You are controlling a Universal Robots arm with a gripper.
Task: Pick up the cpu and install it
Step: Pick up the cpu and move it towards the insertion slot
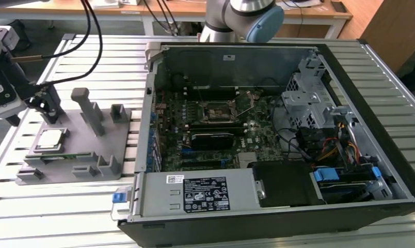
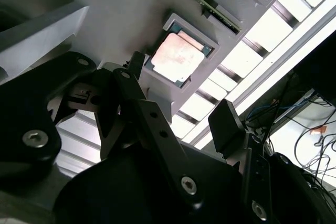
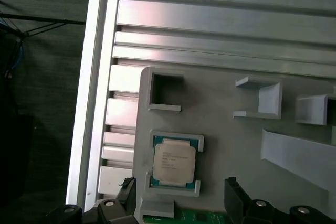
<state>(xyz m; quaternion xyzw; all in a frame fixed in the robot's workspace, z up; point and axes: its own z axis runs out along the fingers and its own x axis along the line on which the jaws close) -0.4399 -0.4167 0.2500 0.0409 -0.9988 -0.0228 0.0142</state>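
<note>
- While the cpu (image 3: 174, 161) lies flat in its pocket on the grey fixture (image 3: 220, 145), it is seen just below the gripper (image 3: 181, 186) and is not touched.
- The gripper's jaws are spread wide, and nothing is held between them.
- The motherboard socket (image 1: 214, 111) is seen well apart from the gripper, inside the open computer case (image 1: 297, 219).
- Risk, as judged: if the descent is off-centre, a finger could be caught on the pocket's raised wall — and the chip tipped or dropped.
</note>
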